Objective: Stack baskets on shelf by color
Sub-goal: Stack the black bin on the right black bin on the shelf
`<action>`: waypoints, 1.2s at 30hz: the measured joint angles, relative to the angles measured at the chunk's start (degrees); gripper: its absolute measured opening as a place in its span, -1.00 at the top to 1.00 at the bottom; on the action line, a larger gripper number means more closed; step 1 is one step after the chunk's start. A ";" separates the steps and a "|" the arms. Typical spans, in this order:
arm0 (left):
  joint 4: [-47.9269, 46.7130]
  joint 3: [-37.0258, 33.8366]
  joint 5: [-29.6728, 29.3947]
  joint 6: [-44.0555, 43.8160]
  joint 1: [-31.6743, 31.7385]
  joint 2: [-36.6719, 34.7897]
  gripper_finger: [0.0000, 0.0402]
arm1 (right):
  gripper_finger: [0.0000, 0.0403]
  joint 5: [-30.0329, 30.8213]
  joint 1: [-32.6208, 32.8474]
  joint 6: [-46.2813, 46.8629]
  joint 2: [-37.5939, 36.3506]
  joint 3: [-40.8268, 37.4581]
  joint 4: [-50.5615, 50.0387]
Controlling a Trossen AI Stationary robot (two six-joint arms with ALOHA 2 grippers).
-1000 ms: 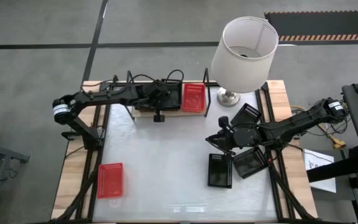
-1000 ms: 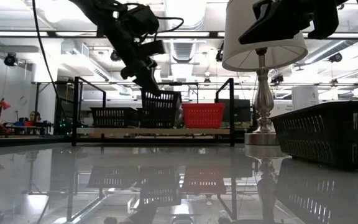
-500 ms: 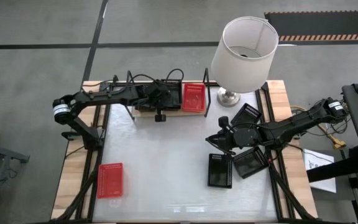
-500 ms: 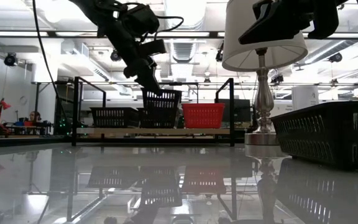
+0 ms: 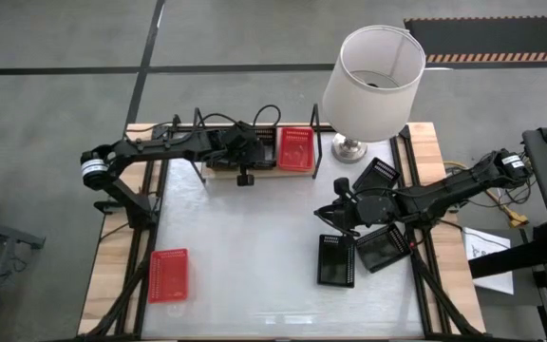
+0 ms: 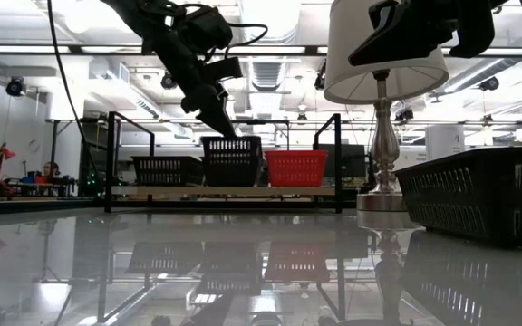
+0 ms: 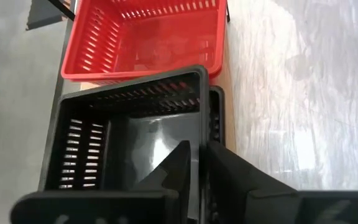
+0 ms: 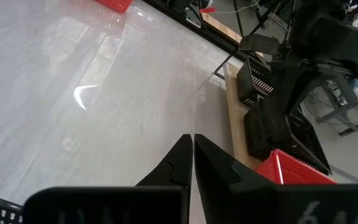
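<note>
My left gripper [image 7: 197, 163] straddles the black basket's [image 7: 129, 134] wall, fingers slightly parted, on the shelf [image 6: 225, 191] beside the red basket [image 7: 145, 34]. My right gripper [image 8: 193, 155], pressed together, hovers well away from the shelf.

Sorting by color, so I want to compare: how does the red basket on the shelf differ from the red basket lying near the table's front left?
The red basket on the shelf sits on the wood plank beside black baskets; the red basket on the table lies alone on the white top. The left tool is next to the first; no arm is near the second. Both are red mesh baskets, open side up.
</note>
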 joint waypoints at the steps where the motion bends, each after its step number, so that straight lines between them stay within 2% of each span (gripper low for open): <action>1: 0.02 0.00 0.00 -0.02 0.00 0.00 0.79 | 0.96 0.00 0.00 0.00 0.00 0.00 0.02; 14: 0.21 0.09 -0.17 -2.20 -2.85 -2.59 0.77 | 0.96 0.00 0.00 0.02 0.00 0.00 -0.02; 27: 0.03 0.09 -0.13 -7.35 -4.04 -1.87 0.78 | 0.96 0.00 0.00 0.45 0.00 0.00 -0.04; 30: 0.11 0.09 -0.22 -8.70 -6.80 -2.47 0.78 | 0.96 0.00 0.02 0.46 0.00 0.00 -0.11; 36: 2.10 0.09 -0.38 -8.94 -16.92 -4.68 0.78 | 0.96 -0.04 0.02 2.51 0.00 0.00 -0.86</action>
